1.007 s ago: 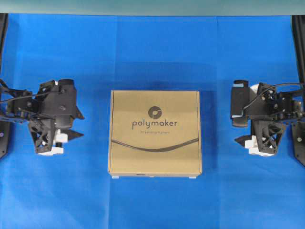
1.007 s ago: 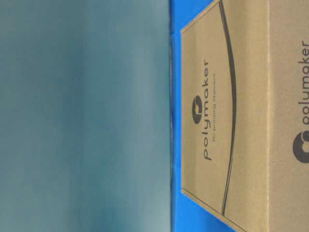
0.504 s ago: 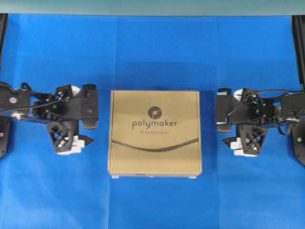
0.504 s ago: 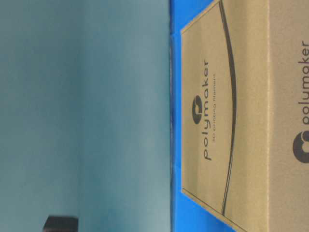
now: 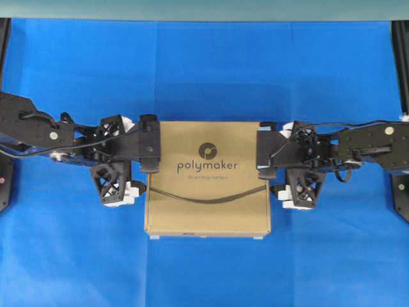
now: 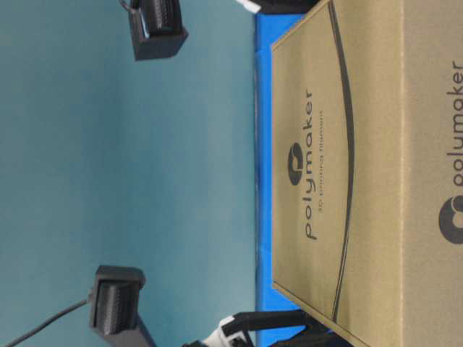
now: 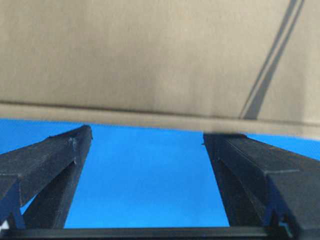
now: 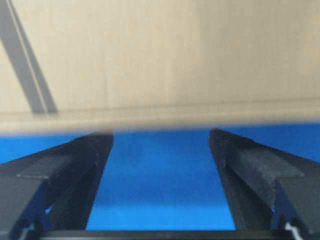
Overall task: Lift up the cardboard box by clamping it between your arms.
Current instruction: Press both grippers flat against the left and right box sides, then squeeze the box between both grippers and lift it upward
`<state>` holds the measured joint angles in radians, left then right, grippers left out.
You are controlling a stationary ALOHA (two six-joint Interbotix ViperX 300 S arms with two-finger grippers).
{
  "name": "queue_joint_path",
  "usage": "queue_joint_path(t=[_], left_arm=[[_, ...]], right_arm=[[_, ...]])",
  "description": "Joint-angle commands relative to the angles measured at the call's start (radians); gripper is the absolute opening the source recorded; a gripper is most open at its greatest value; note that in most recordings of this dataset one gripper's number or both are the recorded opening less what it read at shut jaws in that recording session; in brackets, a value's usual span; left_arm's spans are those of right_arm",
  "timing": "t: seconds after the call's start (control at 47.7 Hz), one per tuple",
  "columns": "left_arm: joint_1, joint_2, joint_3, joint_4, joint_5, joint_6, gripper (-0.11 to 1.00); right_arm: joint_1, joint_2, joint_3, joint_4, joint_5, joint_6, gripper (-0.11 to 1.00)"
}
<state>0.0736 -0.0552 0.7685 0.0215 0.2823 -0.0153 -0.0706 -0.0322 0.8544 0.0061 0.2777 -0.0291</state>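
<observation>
The cardboard box (image 5: 208, 204), flat and tan with the polymaker logo, lies flat on the blue cloth (image 5: 204, 70). My two arms flank it. The left gripper (image 5: 144, 173) is open at the box's left side. The right gripper (image 5: 273, 173) is open at its right side. In the left wrist view the gripper (image 7: 152, 135) has both black fingertips up against the box wall (image 7: 150, 60), with only blue cloth between them. The right wrist view shows the same: gripper (image 8: 161, 134) open, tips at the box wall (image 8: 175, 60). The box (image 6: 340, 181) fills the right part of the table-level view.
Blue cloth covers the table around the box. A teal wall (image 5: 204, 7) runs along the far edge. Black arm bases (image 5: 399, 192) stand at the left and right borders. Black wrist parts (image 6: 116, 303) of the arms show at the top and bottom of the table-level view.
Both arms have moved inward from the table's sides until their open grippers reached the box's left and right sides. The jaws spread wider. The box has not moved.
</observation>
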Motion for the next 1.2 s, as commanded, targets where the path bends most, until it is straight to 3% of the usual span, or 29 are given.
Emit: queue_joint_path(t=[0.0,0.252,0.692,0.944,1.175], left_arm=[[-0.002,0.011,-0.02,0.002,-0.009,0.003,0.88],[0.003,0.015,-0.028,0.002,-0.009,0.006,0.88],[0.006,0.008,-0.063,0.002,0.002,0.032,0.87],[0.015,-0.072,-0.112,0.002,0.091,0.037,0.87],[0.015,-0.175,-0.206,0.002,0.264,0.038,0.87]], right_arm=[[0.006,0.003,-0.029,-0.002,-0.015,-0.008,0.99],[0.005,0.018,-0.058,-0.002,-0.061,-0.006,0.99],[0.006,0.015,-0.089,-0.002,-0.041,0.002,0.99],[0.006,-0.057,-0.153,-0.002,0.115,0.0,0.99],[0.005,-0.172,-0.239,-0.002,0.327,0.006,0.99]])
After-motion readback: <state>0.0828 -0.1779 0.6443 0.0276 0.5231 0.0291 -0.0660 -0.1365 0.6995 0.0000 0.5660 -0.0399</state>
